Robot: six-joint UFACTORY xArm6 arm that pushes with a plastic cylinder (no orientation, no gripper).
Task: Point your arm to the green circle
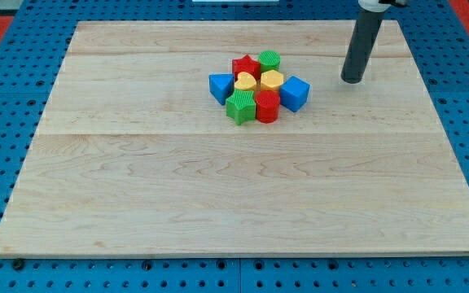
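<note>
The green circle is a small round green block at the top of a tight cluster near the board's upper middle. My tip is the lower end of a dark rod coming down from the view's top right. It rests on the board to the right of the cluster, well apart from the green circle and a little lower in the view. Nothing touches the tip.
The cluster also holds a red star, a yellow heart-like block, a yellow hexagon, a blue block at left, a blue cube at right, a green block and a red cylinder. The wooden board lies on a blue perforated table.
</note>
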